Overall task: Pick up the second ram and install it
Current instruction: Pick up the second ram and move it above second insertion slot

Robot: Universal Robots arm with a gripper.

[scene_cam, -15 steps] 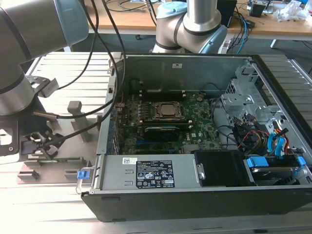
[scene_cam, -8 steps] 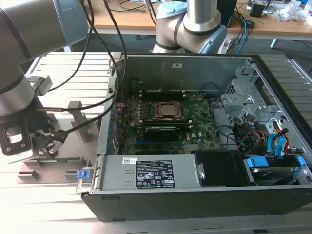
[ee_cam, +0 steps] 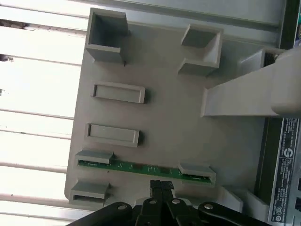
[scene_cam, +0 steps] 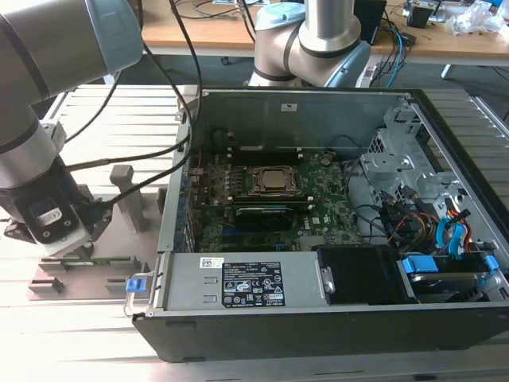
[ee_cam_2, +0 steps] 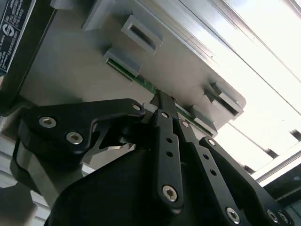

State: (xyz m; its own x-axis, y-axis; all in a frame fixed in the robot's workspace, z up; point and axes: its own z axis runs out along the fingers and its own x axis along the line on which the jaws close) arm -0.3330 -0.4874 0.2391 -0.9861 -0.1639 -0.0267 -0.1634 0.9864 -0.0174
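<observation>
The second ram (ee_cam: 141, 168) is a thin green stick standing on edge between two grey clips of the grey holder tray (ee_cam: 164, 113). In the second wrist view its green edge (ee_cam_2: 141, 83) shows just past my black fingertips. My gripper (ee_cam: 162, 184) is shut, its fingers pressed together with nothing between them, the tips right beside the stick's mid-length; I cannot tell if they touch it. In the exterior view my gripper (scene_cam: 67, 239) hangs low over the tray (scene_cam: 87, 278), at the exterior view's left of the open computer case.
The open case (scene_cam: 318, 263) holds the green motherboard (scene_cam: 238, 227) with its CPU socket (scene_cam: 274, 181), drive cages and cables toward the exterior view's right. A grey upright post (scene_cam: 131, 195) stands on the tray near my arm. Several empty clips (ee_cam: 117, 92) lie beyond the stick.
</observation>
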